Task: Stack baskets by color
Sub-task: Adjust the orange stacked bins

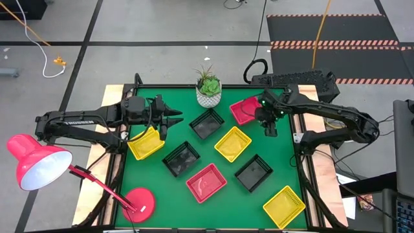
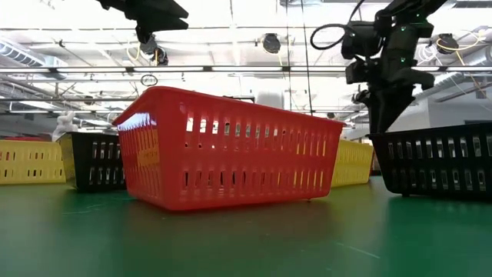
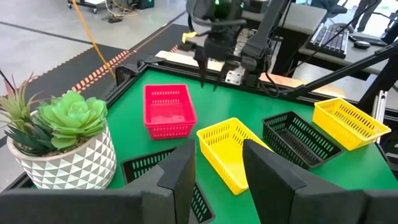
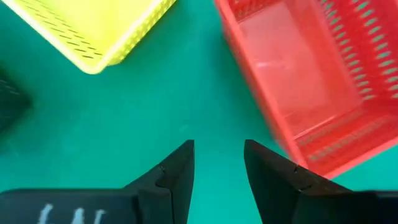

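Observation:
Several baskets rest flat on the green table point(image 1: 162, 188). A red basket point(image 1: 244, 110) lies at the far right, with a yellow one point(image 1: 233, 143) and a black one point(image 1: 207, 123) beside it. Nearer lie a black point(image 1: 181, 159), a red point(image 1: 206, 182), a black point(image 1: 253, 172) and a yellow basket point(image 1: 284, 206). Another yellow basket point(image 1: 145, 144) is at the left edge. My right gripper point(image 4: 217, 158) hovers open over bare table just beside the red basket point(image 4: 311, 81), pointing steeply down. My left gripper point(image 1: 176, 119) hangs open above the table's left, over the yellow basket's far side.
A white plant pot point(image 1: 208, 90) stands at the far edge, between the arms. A red lamp point(image 1: 39, 162) leans over the near left corner, with its round base point(image 1: 139, 202) on the table. A dark frame rims the table.

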Controlling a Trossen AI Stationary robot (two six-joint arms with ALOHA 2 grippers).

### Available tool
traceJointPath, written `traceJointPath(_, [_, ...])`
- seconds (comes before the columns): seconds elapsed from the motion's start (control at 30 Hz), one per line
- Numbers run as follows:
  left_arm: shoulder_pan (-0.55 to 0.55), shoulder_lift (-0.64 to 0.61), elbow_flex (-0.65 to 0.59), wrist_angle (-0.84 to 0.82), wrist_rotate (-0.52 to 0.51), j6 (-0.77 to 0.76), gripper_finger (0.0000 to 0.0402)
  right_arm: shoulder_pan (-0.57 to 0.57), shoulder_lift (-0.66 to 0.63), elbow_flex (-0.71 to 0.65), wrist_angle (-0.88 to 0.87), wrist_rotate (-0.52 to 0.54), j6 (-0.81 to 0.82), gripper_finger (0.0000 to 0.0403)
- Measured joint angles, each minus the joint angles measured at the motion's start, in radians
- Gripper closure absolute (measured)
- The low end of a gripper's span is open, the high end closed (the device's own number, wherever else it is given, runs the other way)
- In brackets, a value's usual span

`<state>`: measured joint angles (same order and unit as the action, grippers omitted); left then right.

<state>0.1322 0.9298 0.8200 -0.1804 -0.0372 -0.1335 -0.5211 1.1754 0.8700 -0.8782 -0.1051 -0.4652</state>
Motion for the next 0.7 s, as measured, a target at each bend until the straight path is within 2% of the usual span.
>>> traceJointPath(0.13, [0.000,0.000,0.000,-0.006,0.000,-0.007,0.0268,0.013,0.054,0.000,0.006,0.007,0.093,0.0270])
traceJointPath(0.23, [0.000,0.000,0.000,-0.024,0.000,-0.031,0.0268,0.012,0.108,0.000,0.010,0.056,0.131,0.0270])
traceJointPath(0.5, [0.000,0.000,0.000,-0.065,0.000,-0.037,0.0268,-0.018,0.236,-0.001,0.057,0.100,0.139,0.0270])
traceJointPath(0.7, [0.000,0.000,0.000,-0.066,0.000,-0.037,0.0268,-0.048,0.265,-0.001,0.170,0.304,0.044,0.0270])
